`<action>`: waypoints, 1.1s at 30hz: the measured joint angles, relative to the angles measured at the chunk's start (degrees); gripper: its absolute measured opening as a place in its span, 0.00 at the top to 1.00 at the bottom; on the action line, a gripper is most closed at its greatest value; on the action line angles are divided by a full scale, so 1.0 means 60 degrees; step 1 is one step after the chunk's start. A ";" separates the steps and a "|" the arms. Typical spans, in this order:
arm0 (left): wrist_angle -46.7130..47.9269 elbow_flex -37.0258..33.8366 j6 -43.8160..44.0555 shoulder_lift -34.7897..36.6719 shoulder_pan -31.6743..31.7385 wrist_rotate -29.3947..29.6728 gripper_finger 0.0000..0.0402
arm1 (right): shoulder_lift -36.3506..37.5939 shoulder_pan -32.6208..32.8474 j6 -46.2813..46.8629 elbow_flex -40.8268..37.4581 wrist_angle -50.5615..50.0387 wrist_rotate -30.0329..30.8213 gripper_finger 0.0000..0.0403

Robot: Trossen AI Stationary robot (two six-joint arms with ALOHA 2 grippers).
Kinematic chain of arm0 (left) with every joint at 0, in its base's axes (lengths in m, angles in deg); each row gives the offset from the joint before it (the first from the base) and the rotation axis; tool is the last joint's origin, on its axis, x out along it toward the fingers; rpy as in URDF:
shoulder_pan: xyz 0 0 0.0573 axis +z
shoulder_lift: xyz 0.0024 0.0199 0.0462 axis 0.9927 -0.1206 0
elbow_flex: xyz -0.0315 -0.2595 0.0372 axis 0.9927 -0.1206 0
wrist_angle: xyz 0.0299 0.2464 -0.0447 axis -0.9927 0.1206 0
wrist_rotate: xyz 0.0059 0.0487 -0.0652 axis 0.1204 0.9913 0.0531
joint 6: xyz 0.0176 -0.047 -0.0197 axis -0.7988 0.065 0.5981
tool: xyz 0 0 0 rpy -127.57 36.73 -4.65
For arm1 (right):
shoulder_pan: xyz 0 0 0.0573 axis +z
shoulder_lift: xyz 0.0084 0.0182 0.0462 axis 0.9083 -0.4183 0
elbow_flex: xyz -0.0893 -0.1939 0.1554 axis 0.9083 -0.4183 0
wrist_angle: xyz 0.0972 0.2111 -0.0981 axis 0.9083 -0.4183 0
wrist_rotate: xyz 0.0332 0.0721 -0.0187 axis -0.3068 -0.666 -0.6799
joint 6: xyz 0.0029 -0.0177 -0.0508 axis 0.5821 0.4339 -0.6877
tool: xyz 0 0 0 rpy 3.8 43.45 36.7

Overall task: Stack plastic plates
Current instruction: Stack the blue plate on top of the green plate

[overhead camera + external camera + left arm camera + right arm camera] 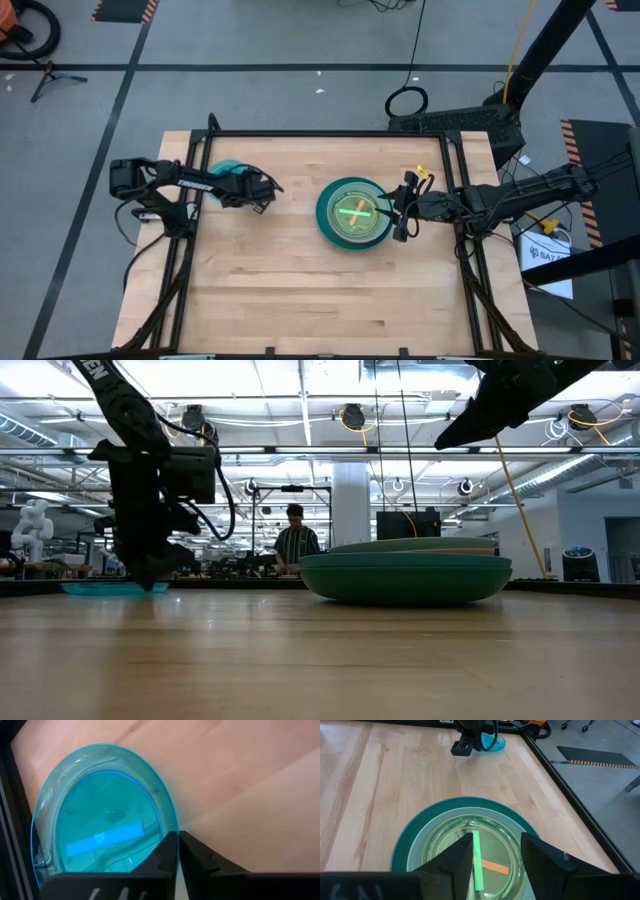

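A small translucent blue plate [100, 815] lies flat on the table near its far left corner [226, 168]. My left gripper [178, 836] points down at the plate's rim and is shut on it [150, 578]. A stack of plates [352, 212] rests right of the table's middle. A teal plate [402, 847] shows as the wide rim, a pale mint one [420, 842] lies in it, and a translucent lime one [485, 845] is on top. My right gripper [496, 840] hovers open above the stack's right side [402, 212], clear of it. My left gripper pinches the blue plate's rim [176, 826] between its two fingers, at the edge toward the table's middle. The fingers come from above, pointing down. The plate's base stays on the table [100, 588].
Black frame rails [330, 133] run along the table's far and side edges. Bare wood [330, 300] stretches across the near half. Beyond the far edge, in the low view, a person [296, 540] stands among room equipment.
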 joint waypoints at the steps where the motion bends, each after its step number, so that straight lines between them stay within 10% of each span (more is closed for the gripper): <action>1: 0.0000 0.0000 0.0010 0.0000 -0.0083 0.0004 0.95 | 0.0000 0.0000 -0.0002 0.0000 -0.0002 0.0000 0.60; 20: 0.1896 0.3028 -0.2629 0.0004 -0.2756 0.0492 0.99 | 0.0000 0.0000 -0.0022 0.0000 0.0000 0.0000 0.60; 33: -0.1268 0.5478 -0.6415 0.0011 -0.4930 0.0405 0.99 | 0.0000 0.0002 -0.0025 0.0000 0.0000 0.0000 0.60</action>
